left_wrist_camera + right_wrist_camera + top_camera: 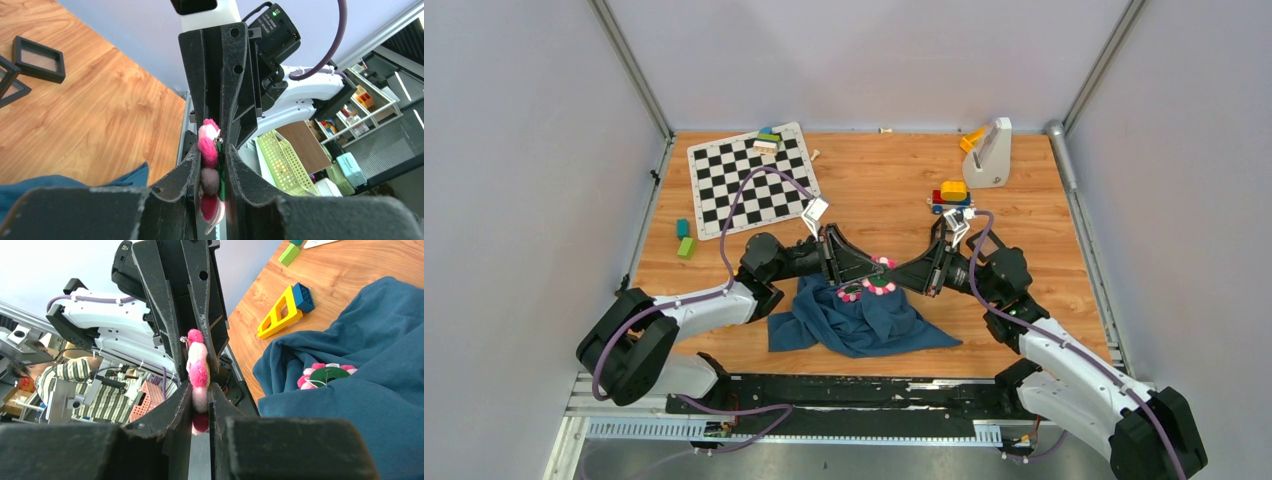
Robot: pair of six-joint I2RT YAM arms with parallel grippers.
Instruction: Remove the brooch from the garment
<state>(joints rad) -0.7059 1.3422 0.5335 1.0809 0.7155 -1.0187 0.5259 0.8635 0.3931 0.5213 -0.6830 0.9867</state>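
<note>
The brooch (881, 277), a flower of pink and white petals with a green centre, is pinched edge-on between both grippers, above the far edge of the crumpled blue garment (856, 320). My left gripper (870, 268) is shut on it from the left and my right gripper (894, 277) from the right. The left wrist view shows the brooch (209, 152) clamped in my left gripper (216, 150). The right wrist view shows the brooch (198, 372) clamped in my right gripper (200, 387). A smaller magenta piece with a green middle (851, 293) lies on the garment (350, 405).
A chessboard (752, 180) with small blocks (767, 139) lies at the back left. Two green blocks (685, 240) sit near the left edge. A toy car (951, 196) stands behind my right gripper. A white stand (990, 152) is at the back right.
</note>
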